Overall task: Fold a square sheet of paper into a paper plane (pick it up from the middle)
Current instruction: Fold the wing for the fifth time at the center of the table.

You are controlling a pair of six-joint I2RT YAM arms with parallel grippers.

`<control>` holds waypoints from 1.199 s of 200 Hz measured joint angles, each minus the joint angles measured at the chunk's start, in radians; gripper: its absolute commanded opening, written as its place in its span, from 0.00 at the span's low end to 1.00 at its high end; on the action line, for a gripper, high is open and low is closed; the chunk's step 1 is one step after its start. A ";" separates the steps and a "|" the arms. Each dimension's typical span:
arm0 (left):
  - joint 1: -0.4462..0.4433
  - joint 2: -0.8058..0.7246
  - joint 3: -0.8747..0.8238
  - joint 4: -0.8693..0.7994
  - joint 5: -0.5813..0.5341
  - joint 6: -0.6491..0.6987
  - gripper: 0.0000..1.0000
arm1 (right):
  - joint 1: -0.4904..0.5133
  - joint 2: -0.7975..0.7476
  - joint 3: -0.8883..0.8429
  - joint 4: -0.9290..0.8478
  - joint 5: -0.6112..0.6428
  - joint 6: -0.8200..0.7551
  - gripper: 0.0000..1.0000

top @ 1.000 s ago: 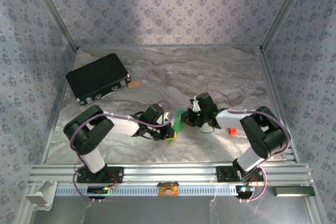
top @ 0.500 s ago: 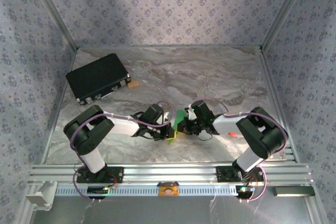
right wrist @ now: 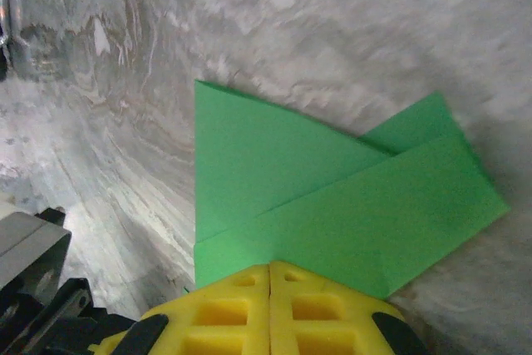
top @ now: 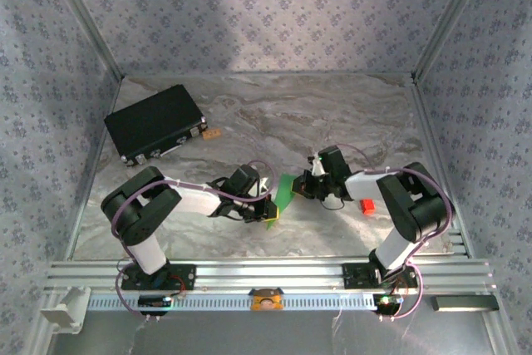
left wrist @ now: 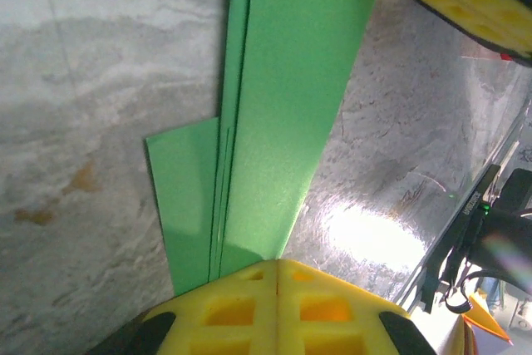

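Just below the centre of the frame, the left pincer (top: 268,210), fully closed, is meeting the lower end of the folded green paper (top: 285,191), which is lying on the worktop (top: 332,114). The right pincer (top: 306,186), also closed, is touching the paper's right end. Whether either is pinching it is unclear. A black case (top: 155,133) is sitting upper left.

black-and-white arms (top: 191,199) — purple cables (top: 114,209), yellow grid-patterned jaws
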 measured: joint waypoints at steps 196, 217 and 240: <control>0.000 0.004 0.003 0.004 0.000 -0.010 0.00 | -0.117 -0.279 -0.077 -0.123 0.034 -0.024 0.18; 0.000 0.013 0.013 0.008 0.000 -0.026 0.00 | -0.076 -0.306 -0.111 -0.136 0.050 0.000 0.19; 0.000 0.025 0.025 0.018 -0.003 -0.050 0.00 | -0.030 -0.331 -0.127 -0.141 0.070 0.024 0.23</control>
